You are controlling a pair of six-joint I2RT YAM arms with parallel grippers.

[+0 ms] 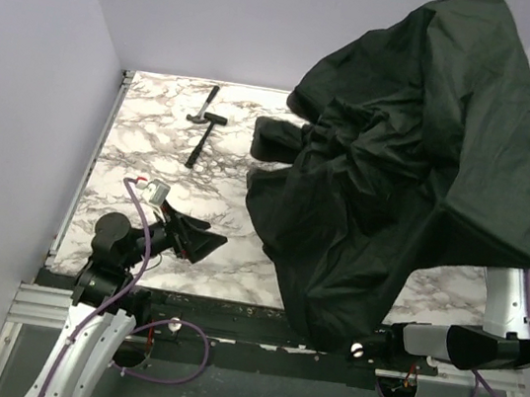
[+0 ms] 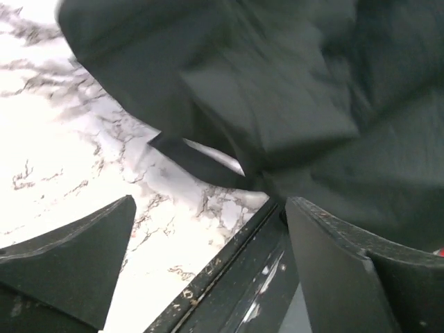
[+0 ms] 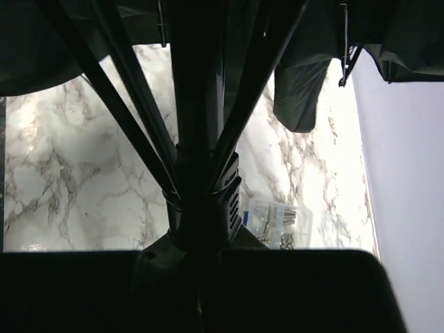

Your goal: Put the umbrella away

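Umbrella (image 1: 401, 159) is half-collapsed and held up over the right half of the marble table (image 1: 142, 150). Its slack black canopy (image 2: 277, 83) is bunched and drapes down to the tabletop and over the near edge. Under the cloth, the right wrist cam shows the shaft (image 3: 198, 83) rising straight out from the right gripper (image 3: 201, 260), w/ the runner (image 3: 205, 208) just above the fingers and ribs (image 3: 118, 104) fanning off it at a narrow angle, so not fully folded. Right fingers are pressed together on the shaft's lower end; the exact contact is too dark to see. Long axis looks roughly upright, leaning away twd the far-right wall, handle end low at the gripper, tip up and hidden by fabric. Left gripper (image 1: 204, 241) is held well above the near-left of the table, fingers spread wide and holding nothing, aimed at the canopy's hem, close but not touching. Step in hand, prob: closing the canopy before stowing. Next move likely needs the left arm to get in under or around the cloth to the runner or ribs and gather them along the shaft while the right keeps it steady. Loose fabric could snag or block the view. Hammer (image 1: 203, 124) lies well apart at far-left, and a small clear box (image 3: 277, 222) sits on the table beneath the canopy.
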